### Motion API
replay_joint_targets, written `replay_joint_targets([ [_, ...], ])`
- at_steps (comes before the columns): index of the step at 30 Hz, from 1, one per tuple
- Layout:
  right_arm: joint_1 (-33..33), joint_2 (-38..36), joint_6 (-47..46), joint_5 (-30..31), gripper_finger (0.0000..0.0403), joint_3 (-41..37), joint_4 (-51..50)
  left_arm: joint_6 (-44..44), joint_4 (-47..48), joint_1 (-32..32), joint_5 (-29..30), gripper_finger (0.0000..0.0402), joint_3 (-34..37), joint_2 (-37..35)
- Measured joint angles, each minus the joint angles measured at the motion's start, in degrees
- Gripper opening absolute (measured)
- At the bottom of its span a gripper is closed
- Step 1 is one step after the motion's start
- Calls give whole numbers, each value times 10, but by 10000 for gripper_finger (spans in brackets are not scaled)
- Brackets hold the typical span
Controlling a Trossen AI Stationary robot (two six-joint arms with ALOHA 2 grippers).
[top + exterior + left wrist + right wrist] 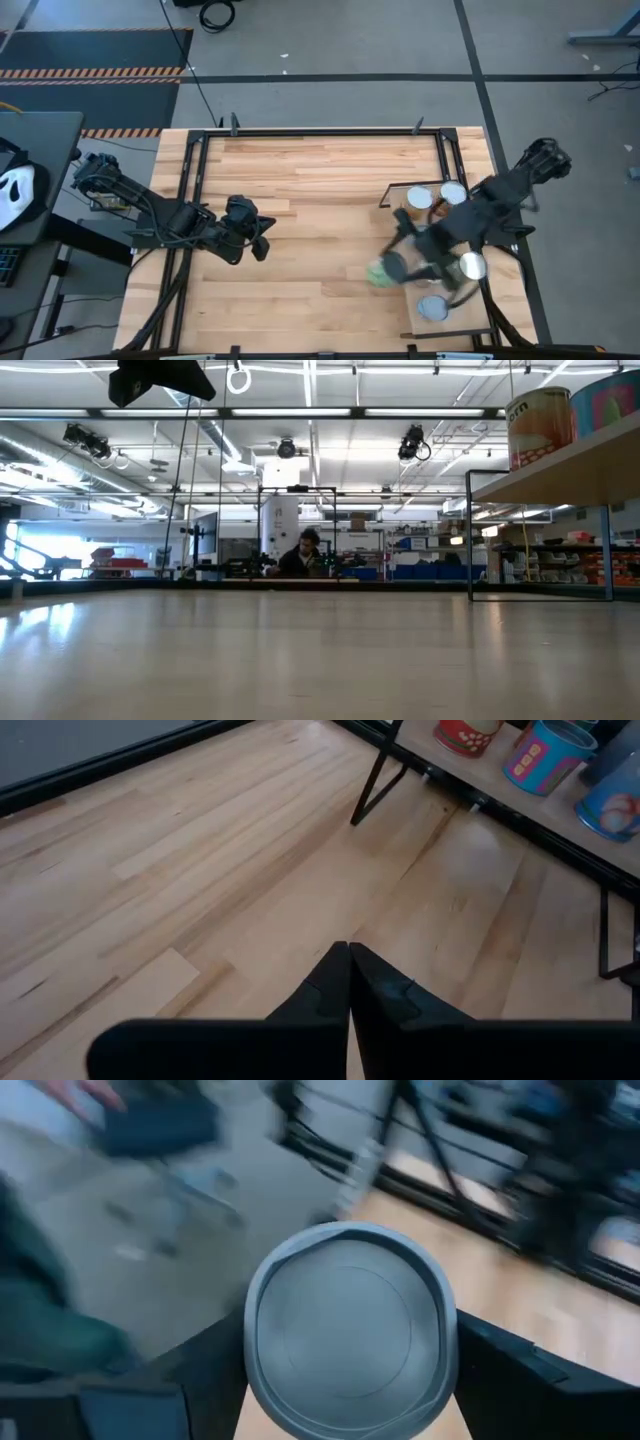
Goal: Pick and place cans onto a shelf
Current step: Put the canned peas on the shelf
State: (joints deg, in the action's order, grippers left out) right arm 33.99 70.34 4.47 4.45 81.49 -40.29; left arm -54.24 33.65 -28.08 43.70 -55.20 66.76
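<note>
Right gripper point(350, 1370) fingers clamped on a grey-topped can point(348, 1328) beside the shelf point(470, 318); left gripper point(348, 982) fingers together, idle; risk: toppling shelved cans point(448, 193).

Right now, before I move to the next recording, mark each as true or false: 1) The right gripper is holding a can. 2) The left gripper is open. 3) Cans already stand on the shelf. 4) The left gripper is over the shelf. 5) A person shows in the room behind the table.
1) True: the right gripper holds a can between its fingers.
2) False: the left gripper is shut and holds nothing.
3) True: several cans stand on the shelf.
4) False: it hangs over bare tabletop, well apart from the shelf.
5) True: a person sits far back in the low view.
</note>
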Motion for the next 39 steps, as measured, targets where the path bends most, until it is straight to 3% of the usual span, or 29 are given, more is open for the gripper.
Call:
replay_joint_targets([
  [5, 56, -39, -15, -93, 294, 0, -18, 0, 0, 0, 0, 11, 0, 0],
  [11, 135, -51, -59, -105, 292, 0, -114, 0, 0, 0, 0, 11, 0, 0],
  [18, 221, -24, -13, -120, 292, 0, -181, -1, 0, 0, 0, 11, 0, 0],
  [27, 259, 14, 171, -222, 293, 0, -221, -1, 0, 0, 0, 11, 0, 0],
  [39, 284, 48, 382, -209, 293, -12, -287, -1, 0, 0, 0, 11, 0, 0],
])
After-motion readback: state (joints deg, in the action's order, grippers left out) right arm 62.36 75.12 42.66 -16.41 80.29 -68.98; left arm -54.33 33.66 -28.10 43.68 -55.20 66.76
